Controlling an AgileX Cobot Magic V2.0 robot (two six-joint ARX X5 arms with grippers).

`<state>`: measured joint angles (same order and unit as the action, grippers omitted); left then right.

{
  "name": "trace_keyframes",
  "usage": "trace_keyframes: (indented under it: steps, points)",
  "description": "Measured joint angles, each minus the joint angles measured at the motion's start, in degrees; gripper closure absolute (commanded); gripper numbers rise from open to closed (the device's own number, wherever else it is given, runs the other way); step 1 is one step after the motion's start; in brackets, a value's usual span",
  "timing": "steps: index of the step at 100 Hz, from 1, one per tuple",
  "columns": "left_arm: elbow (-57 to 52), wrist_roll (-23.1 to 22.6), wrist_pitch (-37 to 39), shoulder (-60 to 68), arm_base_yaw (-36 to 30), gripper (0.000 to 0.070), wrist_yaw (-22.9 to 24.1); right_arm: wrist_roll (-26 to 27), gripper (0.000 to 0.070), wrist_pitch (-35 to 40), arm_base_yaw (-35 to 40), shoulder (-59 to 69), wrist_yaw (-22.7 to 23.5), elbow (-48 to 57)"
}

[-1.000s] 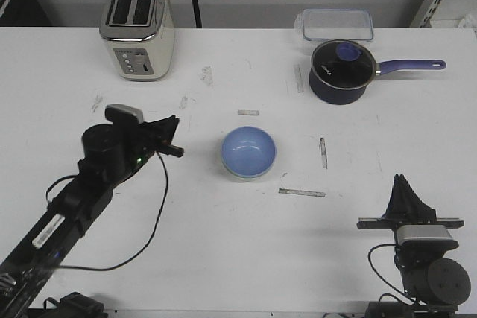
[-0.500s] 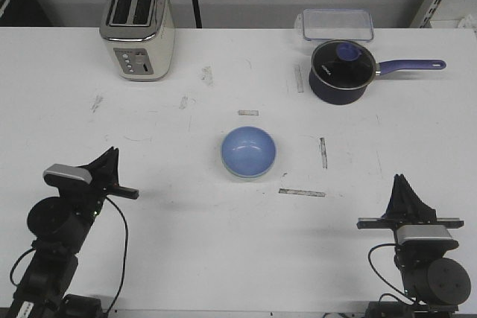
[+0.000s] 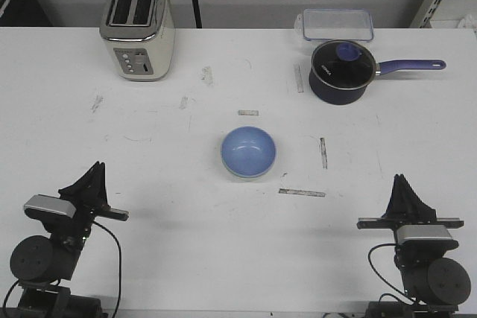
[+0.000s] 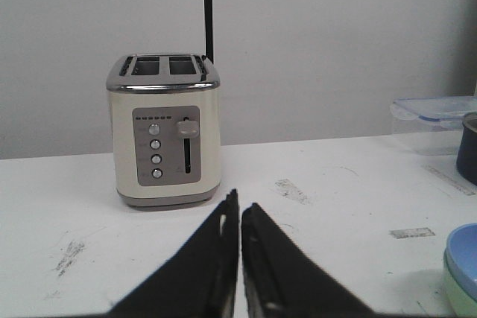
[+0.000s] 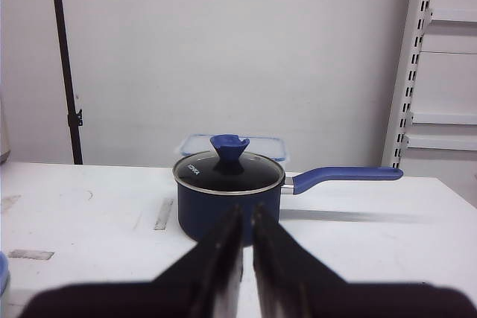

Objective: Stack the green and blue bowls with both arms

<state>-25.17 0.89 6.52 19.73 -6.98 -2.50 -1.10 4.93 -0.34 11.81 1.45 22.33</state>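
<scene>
Stacking looks done: we see the blue bowl [image 3: 248, 151] nested in the green bowl [image 3: 240, 173] mid-table, only a pale rim showing beneath it. Our left gripper [image 3: 95, 184] and right gripper [image 3: 403, 193] sit at the near edge, well apart from the bowls, fingers pressed together and holding nothing. Next move, we judge, is merely to rest (nothing left to grasp). Our left wrist view shows both rims side-on; the right wrist view shows the saucepan [image 5: 229, 193] instead.
</scene>
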Motion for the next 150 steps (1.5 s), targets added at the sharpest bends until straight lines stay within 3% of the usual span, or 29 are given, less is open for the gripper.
trace_keyframes:
  steps: [45, 93, 150]
  points:
    - [0.6, -1.4, -0.5, -2.0, 0.5, 0.0699, 1.2, 0.0, 0.0686, 0.0, 0.0, 0.0, 0.0, 0.0]
    - [16.2, -1.9, 1.0, -13.1, 6.6, 0.0697, 2.7, 0.0, 0.0686, 0.0, 0.0, 0.0, 0.0, 0.0]
    - [23.2, -1.9, -2.1, -19.5, 7.2, 0.0698, 2.6, 0.0, 0.0686, 0.0, 0.0, 0.0, 0.0, 0.0]
